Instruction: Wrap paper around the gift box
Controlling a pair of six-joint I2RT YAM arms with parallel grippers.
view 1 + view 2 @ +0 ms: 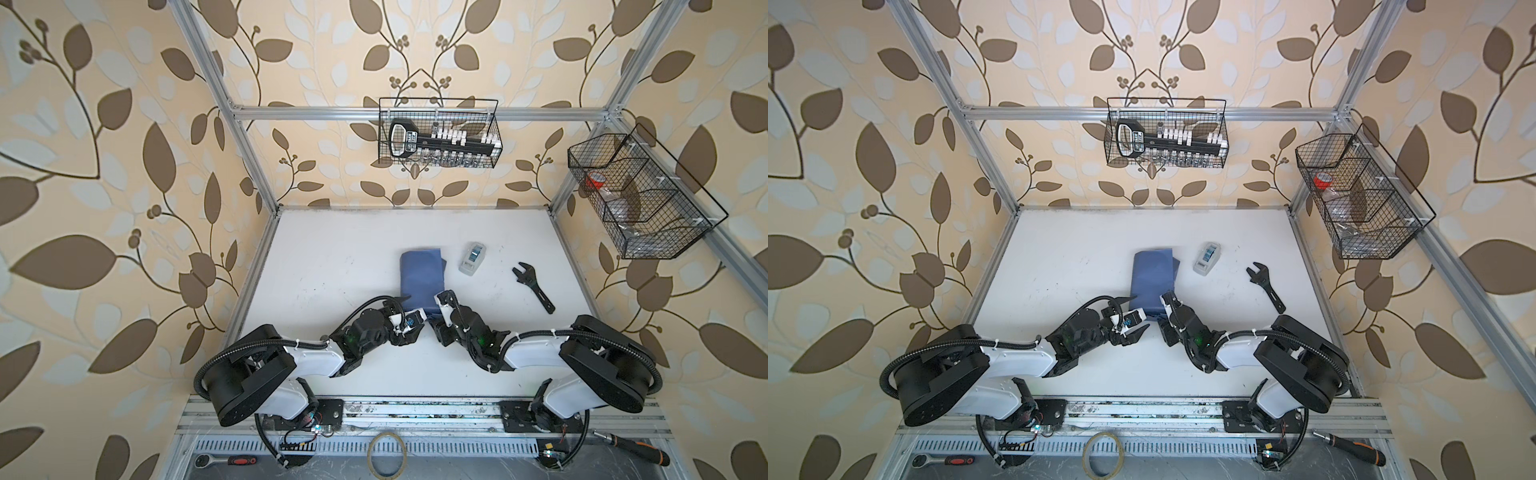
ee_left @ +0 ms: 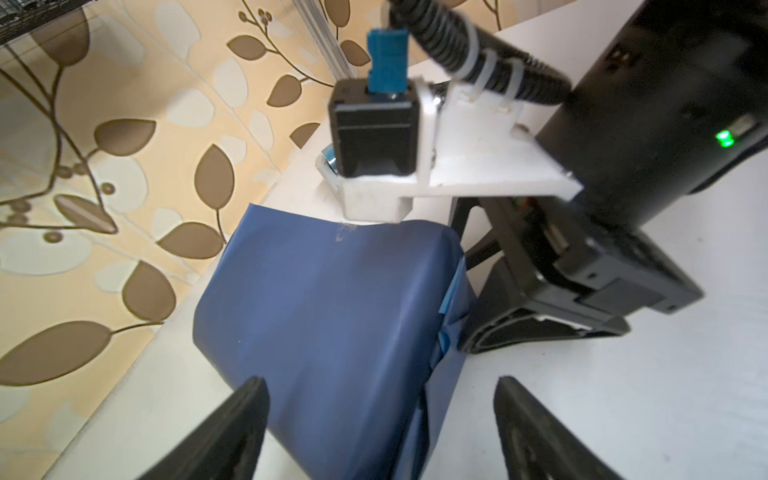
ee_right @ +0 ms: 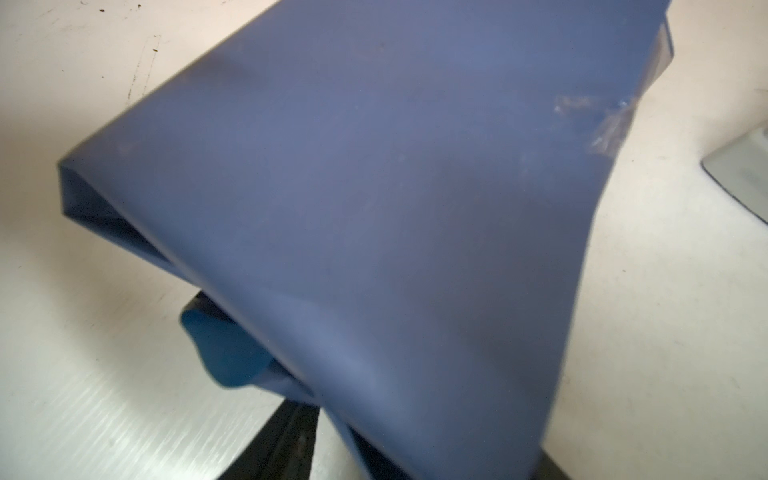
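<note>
The paper (image 2: 324,299) lies between the spread left fingers (image 2: 237,428)

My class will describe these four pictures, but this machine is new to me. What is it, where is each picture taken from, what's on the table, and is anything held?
Two robot arms stand at the near edge of a white table, each ending in a two-fingered gripper. Two pictures look down from overhead; the other two come from a camera on each wrist. On the table lie blue paper folded into a parcel, a tape dispenser and a wrench. No box shows; the paper would hide it. The left gripper is open, astride the paper's near end, holding nothing. The right gripper is at that end too; whether it grips the paper cannot be told.
</note>
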